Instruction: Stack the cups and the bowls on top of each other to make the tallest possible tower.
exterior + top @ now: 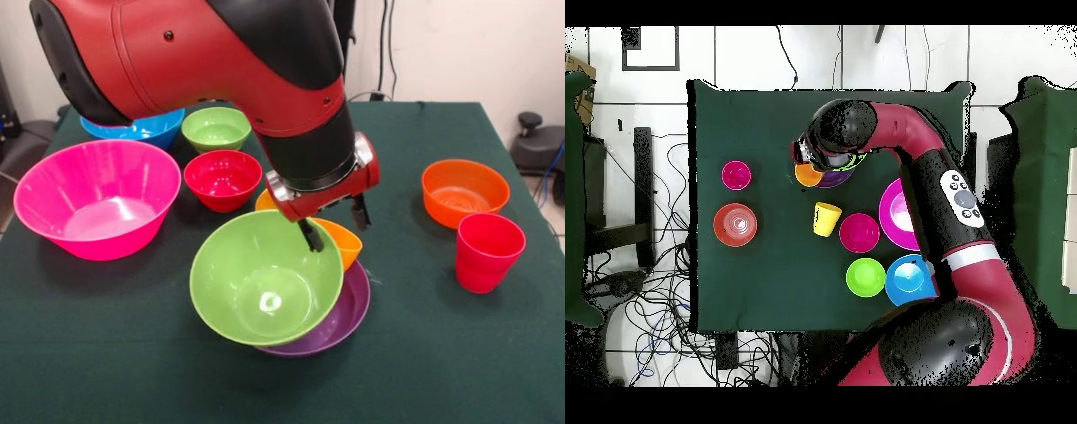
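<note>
The large lime green bowl (265,278) sits tilted on the shallow purple bowl (353,309), leaning against the orange cup (346,242) that lies behind it. My gripper (335,223) hangs just over the green bowl's back rim, open; one finger (311,235) is at the rim, the other (360,212) stands apart behind the orange cup. A sliver of the yellow cup (264,200) shows behind the gripper; it stands alone in the overhead view (826,218). The red cup (488,252) stands at the right. In the overhead view my arm covers most of the tower (833,176).
The big pink bowl (97,199) is at the left, with the blue bowl (146,128), small green bowl (216,128) and small red bowl (222,177) behind and beside it. The small orange bowl (465,190) sits at the right, behind the red cup.
</note>
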`<control>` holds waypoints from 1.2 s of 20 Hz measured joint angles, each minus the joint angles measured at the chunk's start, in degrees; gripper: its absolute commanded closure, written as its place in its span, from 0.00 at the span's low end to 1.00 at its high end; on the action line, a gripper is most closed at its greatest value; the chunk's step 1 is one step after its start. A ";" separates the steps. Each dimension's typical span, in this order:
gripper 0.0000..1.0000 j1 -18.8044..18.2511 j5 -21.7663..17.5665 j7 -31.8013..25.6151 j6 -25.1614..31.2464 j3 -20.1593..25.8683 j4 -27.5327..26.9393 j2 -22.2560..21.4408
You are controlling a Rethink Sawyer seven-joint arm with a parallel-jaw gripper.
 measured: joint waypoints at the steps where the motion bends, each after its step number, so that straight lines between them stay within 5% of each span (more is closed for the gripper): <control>1: 0.00 -0.02 -0.01 0.00 0.01 -0.01 0.04 0.00; 21: 0.00 0.07 -6.42 0.00 0.02 -1.74 0.48 -2.25; 22: 1.00 0.07 -6.85 0.00 0.01 -1.92 0.61 -2.90; 24: 1.00 0.06 -6.90 -0.01 -0.02 -1.93 0.66 -3.07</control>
